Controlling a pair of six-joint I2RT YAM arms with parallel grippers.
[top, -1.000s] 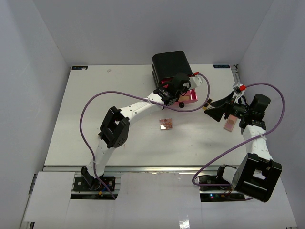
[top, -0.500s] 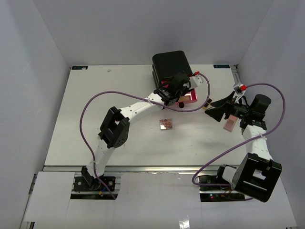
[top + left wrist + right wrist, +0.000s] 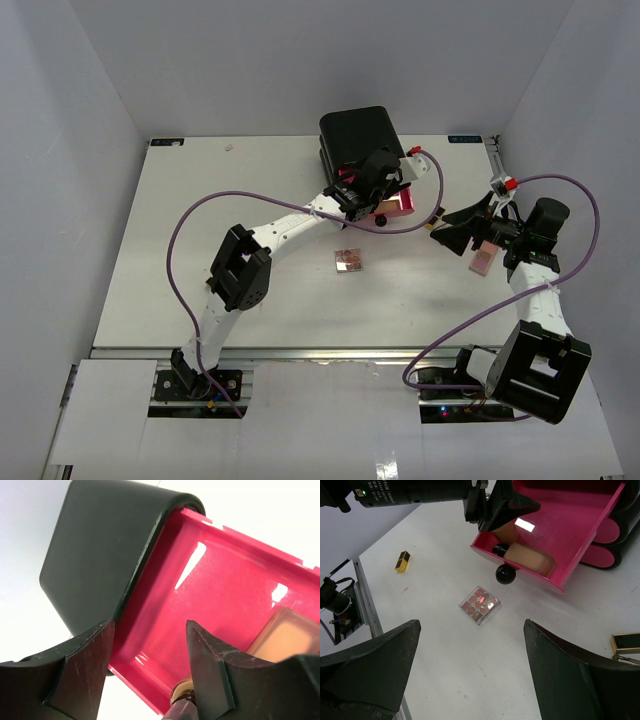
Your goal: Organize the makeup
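Tan bottle lying in the open pink drawer, both pincers parted.

Top view: the left gripper (image 3: 385, 199) hangs over the glossy pink plastic drawer (image 3: 404, 203) of the black box (image 3: 356, 132). The square pink-pan palette (image 3: 348, 261) lies nearer, mid-table.
Left wrist: its jaws stand apart, empty, above the tan bottle (image 3: 285, 635).
Right wrist: the right gripper (image 3: 471, 630) gapes wide. The bottle's long axis follows the drawer's front wall, dark cap apparently pointing left.
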